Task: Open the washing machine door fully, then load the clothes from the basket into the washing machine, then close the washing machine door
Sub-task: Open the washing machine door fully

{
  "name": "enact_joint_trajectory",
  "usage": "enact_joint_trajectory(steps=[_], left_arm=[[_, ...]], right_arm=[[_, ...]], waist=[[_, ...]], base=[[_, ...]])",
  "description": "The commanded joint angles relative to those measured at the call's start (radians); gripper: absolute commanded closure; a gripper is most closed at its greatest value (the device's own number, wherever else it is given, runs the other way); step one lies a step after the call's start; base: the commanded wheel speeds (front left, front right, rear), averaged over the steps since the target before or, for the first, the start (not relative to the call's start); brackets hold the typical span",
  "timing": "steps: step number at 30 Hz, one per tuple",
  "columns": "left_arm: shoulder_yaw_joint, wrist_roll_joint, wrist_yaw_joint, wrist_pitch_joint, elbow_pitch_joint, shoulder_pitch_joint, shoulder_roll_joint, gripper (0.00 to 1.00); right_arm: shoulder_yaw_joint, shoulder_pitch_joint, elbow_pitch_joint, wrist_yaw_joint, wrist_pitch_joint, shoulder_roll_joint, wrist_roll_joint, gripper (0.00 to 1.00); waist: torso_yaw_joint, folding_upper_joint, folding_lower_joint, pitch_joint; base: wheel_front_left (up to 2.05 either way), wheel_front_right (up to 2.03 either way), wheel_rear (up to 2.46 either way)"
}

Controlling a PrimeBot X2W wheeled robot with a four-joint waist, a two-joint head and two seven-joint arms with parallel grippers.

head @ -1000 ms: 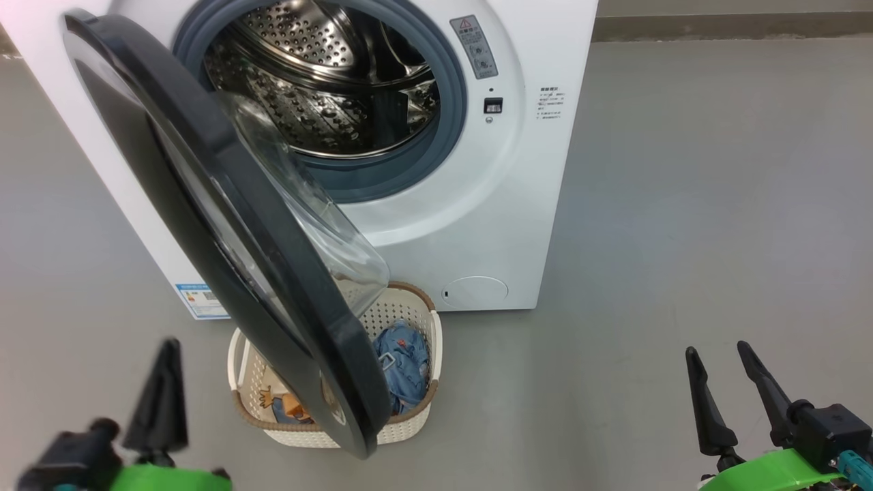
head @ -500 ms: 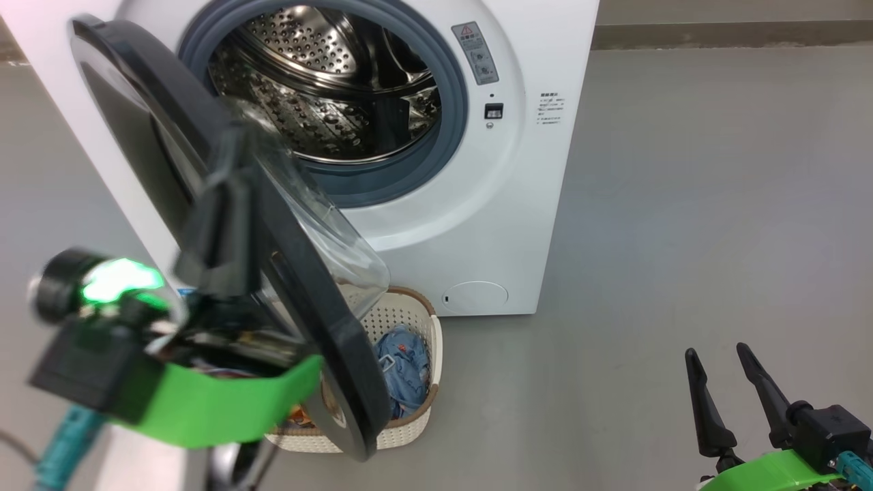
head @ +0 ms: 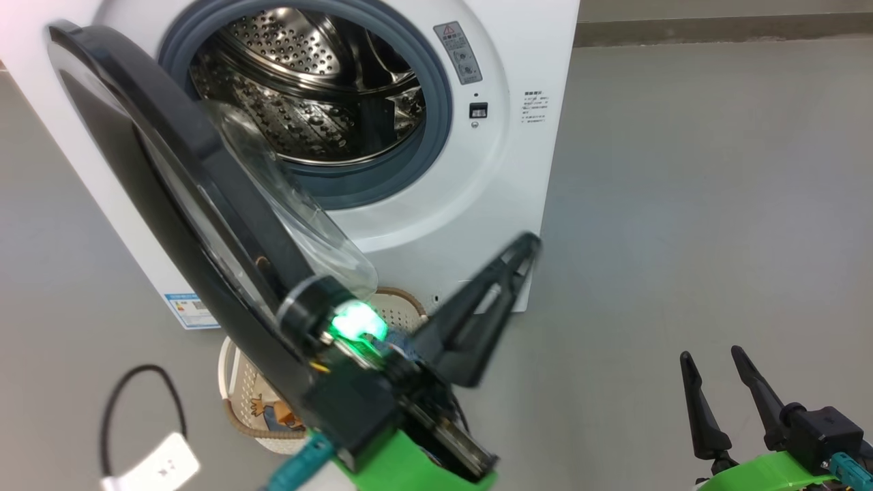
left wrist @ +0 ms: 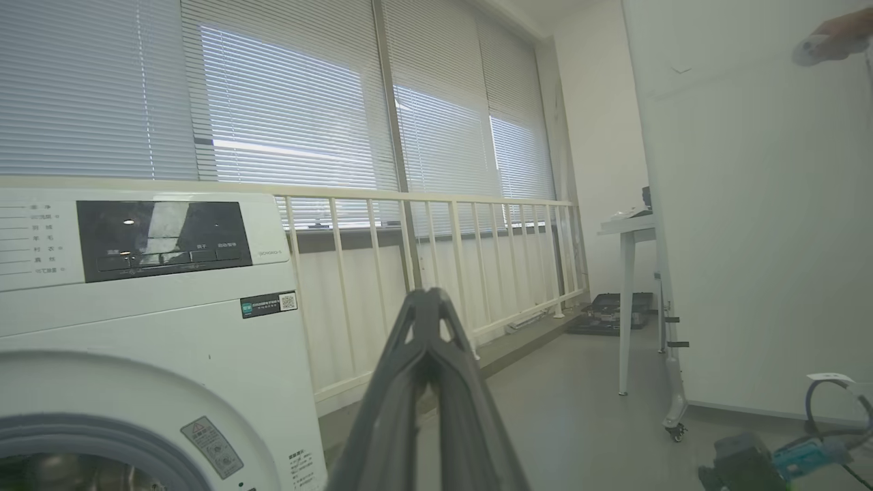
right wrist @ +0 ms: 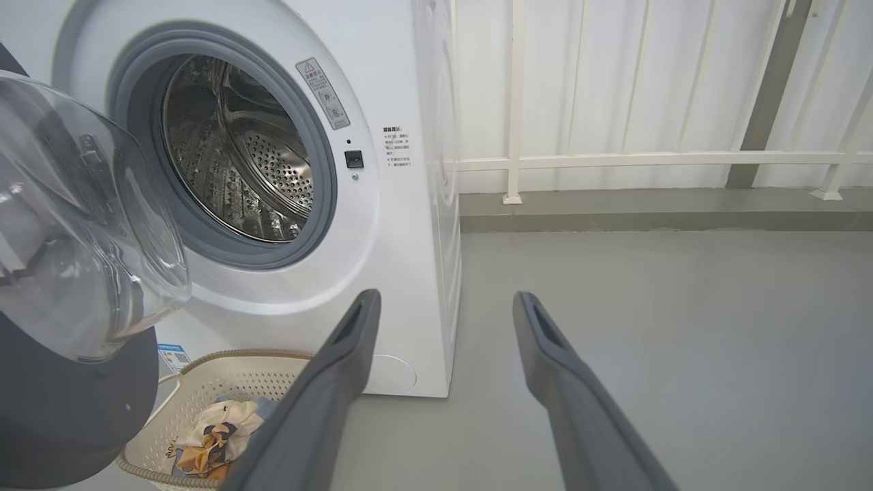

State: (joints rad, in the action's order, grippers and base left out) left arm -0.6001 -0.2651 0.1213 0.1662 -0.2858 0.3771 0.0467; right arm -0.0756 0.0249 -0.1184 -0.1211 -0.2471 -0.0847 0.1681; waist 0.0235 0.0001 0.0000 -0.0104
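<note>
Two claws: left claw (head: 524,251) shut, right claw (head: 709,353) open + empty. Washing machine door (head: 225,204) hangs half open off the washing machine's (head: 518,204) left side. Push its inside slow w/ left claw till wide.

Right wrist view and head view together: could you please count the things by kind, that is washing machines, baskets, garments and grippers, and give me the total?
Washing machine: 1
Basket: 1
Garments: 2, the cream printed garment and the light blue garment
Grippers: 2, the left gripper and the right gripper
Total: 6
</note>
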Motion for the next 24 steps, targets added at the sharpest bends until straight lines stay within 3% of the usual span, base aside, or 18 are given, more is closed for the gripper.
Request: enact_joint_trajectory(steps=[1, 13, 20, 24], left_arm=[[0.004, -0.008, -0.008, 0.0, -0.013, 0.022, 0.005, 1.0], [-0.16, -0.033, -0.012, -0.005, 0.013, -0.025, 0.011, 1.0], [-0.24, -0.085, 0.001, -0.027, 0.037, -0.064, 0.072, 1.0], [-0.24, -0.111, -0.002, -0.032, 0.084, -0.088, 0.096, 1.0]], right_arm=[[0.027, -0.023, 0.02, -0.01, -0.007, -0.002, -0.009, 0.0], [0.027, -0.026, 0.006, -0.01, -0.01, -0.004, -0.007, 0.0], [0.033, -0.037, -0.001, -0.01, -0.012, -0.008, -0.007, 0.0], [0.034, -0.038, -0.005, -0.01, -0.013, -0.01, -0.007, 0.0]], waist=[[0.004, -0.0001, 0.0, 0.002], [0.06, -0.0001, 0.0, 0.003], [0.086, -0.0001, 0.0, 0.001], [0.096, -0.0001, 0.0, 0.0]], base=[[0.0, 0.0, 0.0], [0.0, 0.0, 0.0], [0.0, 0.0, 0.0], [0.0, 0.0, 0.0]])
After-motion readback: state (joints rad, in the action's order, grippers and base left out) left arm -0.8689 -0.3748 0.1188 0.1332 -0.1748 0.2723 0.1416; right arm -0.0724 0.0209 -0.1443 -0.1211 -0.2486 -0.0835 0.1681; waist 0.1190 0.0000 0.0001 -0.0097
